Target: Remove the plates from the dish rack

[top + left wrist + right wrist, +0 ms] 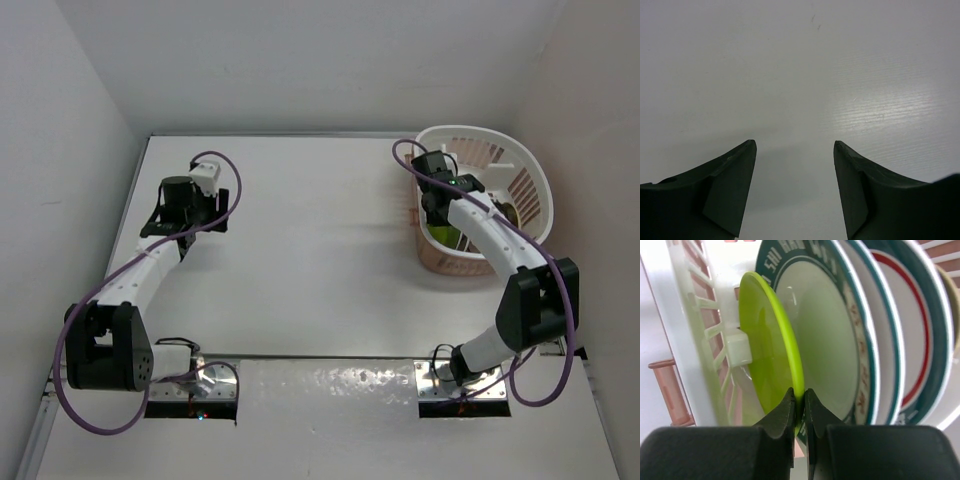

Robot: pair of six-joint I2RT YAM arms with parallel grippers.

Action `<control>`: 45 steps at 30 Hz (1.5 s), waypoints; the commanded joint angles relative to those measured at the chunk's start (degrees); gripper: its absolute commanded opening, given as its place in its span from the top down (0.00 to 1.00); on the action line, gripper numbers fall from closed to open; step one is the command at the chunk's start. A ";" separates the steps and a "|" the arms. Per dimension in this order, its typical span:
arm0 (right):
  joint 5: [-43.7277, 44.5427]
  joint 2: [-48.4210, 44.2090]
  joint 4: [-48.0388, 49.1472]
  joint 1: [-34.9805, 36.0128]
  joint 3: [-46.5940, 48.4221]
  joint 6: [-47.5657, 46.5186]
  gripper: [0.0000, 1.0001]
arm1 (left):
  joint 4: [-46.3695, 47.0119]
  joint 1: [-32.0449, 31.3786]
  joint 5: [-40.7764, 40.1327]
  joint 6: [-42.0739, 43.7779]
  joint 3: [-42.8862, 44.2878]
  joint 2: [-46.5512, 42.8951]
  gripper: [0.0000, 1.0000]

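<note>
The white dish rack (482,134) stands at the far right of the table, and its slotted wall (687,335) fills the left of the right wrist view. Inside it stand plates on edge: a lime-green plate (762,340), behind it a white plate with a dark rim (827,335), then a white plate with a green-red rim (912,325), and a tan plate's edge (953,295). My right gripper (800,396) reaches into the rack (442,212) and is shut on the lime-green plate's rim. My left gripper (795,145) hangs open over bare table at the far left (180,222).
The rack sits on a salmon-pink base (450,262). White walls close the table in at the back and on both sides. The right arm's purple cable (405,158) loops beside the rack's left rim.
</note>
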 commanded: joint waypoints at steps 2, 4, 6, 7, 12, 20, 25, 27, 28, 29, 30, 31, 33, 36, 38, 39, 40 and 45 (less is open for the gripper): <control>5.15 -2.46 0.26 1.04 4.33 1.64 1.00 | 2.70 -0.52 0.50 1.82 0.35 -0.35 0.39; 7.78 -2.99 0.96 2.35 5.12 0.85 1.00 | 3.23 -0.52 0.50 1.91 0.35 -0.26 0.39; 10.16 -3.43 1.66 3.84 6.44 -0.64 1.00 | 3.67 -0.52 0.59 2.00 0.35 -0.09 0.39; 10.95 -3.52 1.58 4.02 7.06 -0.91 1.00 | 3.76 -0.52 0.67 1.91 0.26 0.00 0.39; 12.63 -3.17 0.26 4.11 10.13 -2.05 1.00 | 3.76 -0.52 0.76 1.91 0.09 0.00 0.39; 14.12 -4.14 1.31 4.11 12.33 -5.22 1.00 | 3.76 -0.44 0.24 2.00 0.00 -0.18 0.39; 14.65 -3.88 0.44 4.11 14.70 -7.41 1.00 | 3.85 -0.52 0.06 1.83 -0.62 -0.61 0.39; 16.05 -3.70 -0.09 4.11 17.07 -8.12 1.00 | 3.76 -0.52 0.06 1.74 -0.88 -0.61 0.39; 16.67 -3.61 -0.09 4.11 17.86 -9.16 1.00 | 3.76 -0.52 0.06 1.65 -0.88 -0.61 0.39; 17.19 -3.52 0.08 4.11 19.18 -9.78 1.00 | 3.84 -0.52 0.15 1.56 -0.79 -0.61 0.39; 18.16 -3.52 0.95 4.11 19.71 -11.62 1.00 | 3.76 -0.52 0.23 1.65 -0.79 -0.61 0.39; 18.43 -3.61 1.48 4.11 20.24 -12.77 1.00 | 3.93 -0.44 0.24 1.56 -0.71 -0.61 0.39; 19.22 -3.52 2.63 4.11 21.30 -14.70 1.00 | 4.28 -0.52 0.24 1.65 -0.71 -0.53 0.39; 20.28 -3.52 5.43 4.11 23.05 -17.78 1.00 | 4.37 -0.52 -0.03 1.47 -0.44 -0.61 0.39; 19.40 -3.26 6.23 4.11 25.51 -18.23 1.00 | 4.20 -0.52 -0.55 1.21 -0.27 -0.70 0.39; 18.70 -3.08 6.67 4.11 26.48 -18.40 1.00 | 4.11 -0.52 -0.90 0.60 -0.09 -0.62 0.39; 17.65 -2.91 7.37 4.11 28.66 -18.40 1.00 | 3.76 -0.44 -0.99 0.33 0.00 -0.61 0.39; 8.60 0.07 8.60 4.20 35.00 -16.47 1.00 | 2.79 -0.52 -1.43 -2.56 0.44 -0.61 0.39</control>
